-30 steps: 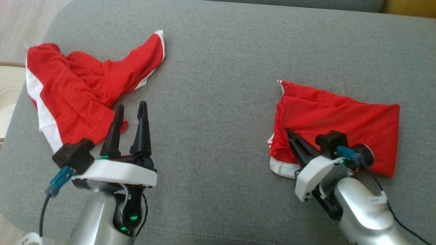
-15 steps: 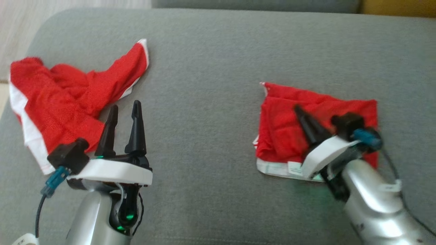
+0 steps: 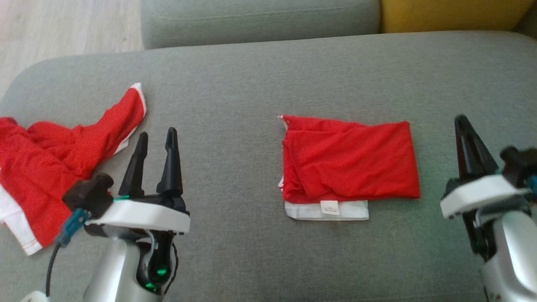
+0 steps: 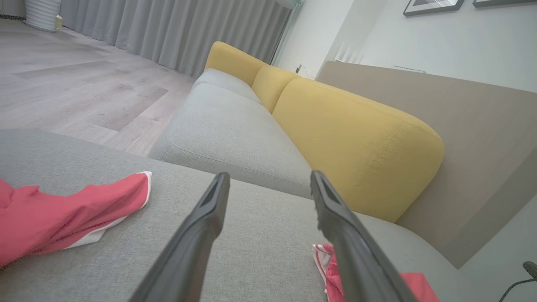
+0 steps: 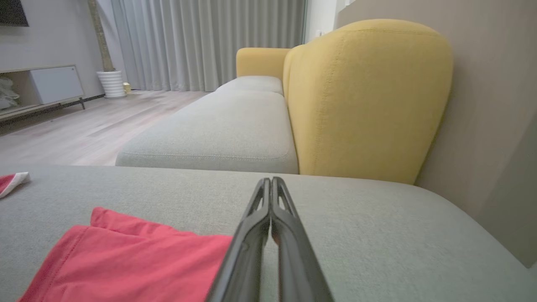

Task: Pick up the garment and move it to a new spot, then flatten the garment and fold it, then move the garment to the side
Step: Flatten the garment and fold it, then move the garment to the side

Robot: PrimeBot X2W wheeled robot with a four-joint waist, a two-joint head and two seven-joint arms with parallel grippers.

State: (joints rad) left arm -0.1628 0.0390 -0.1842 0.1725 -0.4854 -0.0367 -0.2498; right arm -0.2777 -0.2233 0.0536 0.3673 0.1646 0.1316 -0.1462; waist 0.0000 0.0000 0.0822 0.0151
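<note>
Withdrawn from the folded garment (image 3: 350, 161), the right pincer (image 3: 462, 126) is shown shut, the left pincer (image 3: 157, 135) wide; sideways shifting is judged next.

The right gripper (image 3: 461, 126) is no more on the folded garment (image 3: 350, 163). It has pulled away, and the garment now lies to the left of it, apart from it, with nothing on top. The white waistband (image 3: 327, 210), before half hidden under this gripper, now shows in full with its label (image 3: 329, 206). The head camera has also turned, so more of the yellow backrest (image 3: 453, 14) comes into view.
</note>
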